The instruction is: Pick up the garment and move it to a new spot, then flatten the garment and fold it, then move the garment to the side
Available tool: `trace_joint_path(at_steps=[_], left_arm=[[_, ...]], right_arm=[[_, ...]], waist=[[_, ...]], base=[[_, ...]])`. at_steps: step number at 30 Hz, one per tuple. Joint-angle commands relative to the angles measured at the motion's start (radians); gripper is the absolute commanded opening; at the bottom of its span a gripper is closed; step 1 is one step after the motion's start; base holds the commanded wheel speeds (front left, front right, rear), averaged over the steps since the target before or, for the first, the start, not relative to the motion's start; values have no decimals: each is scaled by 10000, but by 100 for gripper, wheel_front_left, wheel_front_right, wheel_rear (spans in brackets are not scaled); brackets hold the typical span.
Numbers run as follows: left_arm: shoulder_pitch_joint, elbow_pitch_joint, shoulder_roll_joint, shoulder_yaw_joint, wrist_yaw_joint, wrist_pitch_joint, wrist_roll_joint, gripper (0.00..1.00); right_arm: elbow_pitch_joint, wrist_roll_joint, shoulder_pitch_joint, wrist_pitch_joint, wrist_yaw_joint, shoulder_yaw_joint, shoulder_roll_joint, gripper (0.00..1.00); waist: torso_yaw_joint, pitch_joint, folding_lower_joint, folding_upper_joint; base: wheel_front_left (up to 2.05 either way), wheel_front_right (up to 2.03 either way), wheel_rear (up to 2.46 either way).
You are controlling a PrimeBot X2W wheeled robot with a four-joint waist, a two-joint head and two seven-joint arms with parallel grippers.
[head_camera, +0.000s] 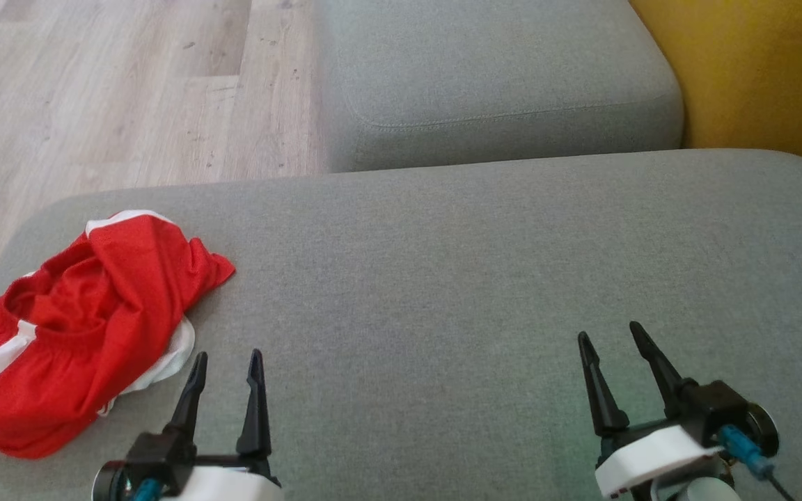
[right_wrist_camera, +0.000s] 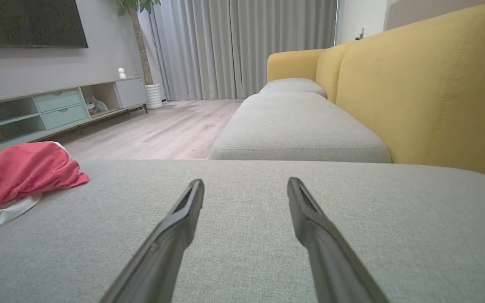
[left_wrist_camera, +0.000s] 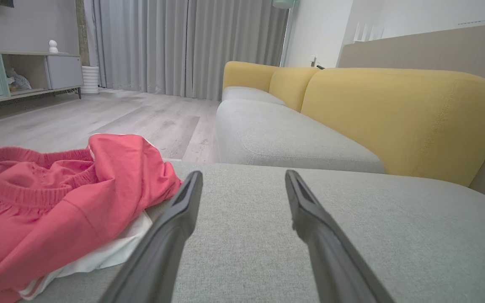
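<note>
One crumpled red and white garment (head_camera: 88, 320) lies on the grey cushion (head_camera: 443, 278) just left of the left gripper (head_camera: 228, 353), its white edge close beside that gripper's left finger. The right gripper (head_camera: 609, 330) sits well apart from it, over bare cushion. Two grippers, both spread wide and holding nothing; one garment, ungrasped

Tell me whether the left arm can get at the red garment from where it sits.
Probably yes: the garment lies crumpled on the grey cushion just beside the open left pincer, with nothing between them.
</note>
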Motion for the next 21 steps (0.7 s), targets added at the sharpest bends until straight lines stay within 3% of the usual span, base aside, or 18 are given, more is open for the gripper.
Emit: trace_joint_path(at_steps=[1, 8, 21], left_arm=[[-308, -295, 55, 217, 54, -186, 272, 100], [-270, -185, 58, 215, 134, -387, 1032, 100], [-295, -5, 58, 206, 168, -387, 939, 100]], right_arm=[[-306, -281, -316, -146, -7, 273, -86, 100], [-303, -1124, -257, -346, -7, 341, -91, 100], [-237, -1080, -193, -346, -7, 334, -91, 100]], waist=[[-2, -7, 0, -1], [-34, -64, 0, -1], [-81, -30, 0, -1]], base=[[0, 0, 0], [0, 0, 0], [0, 0, 0]])
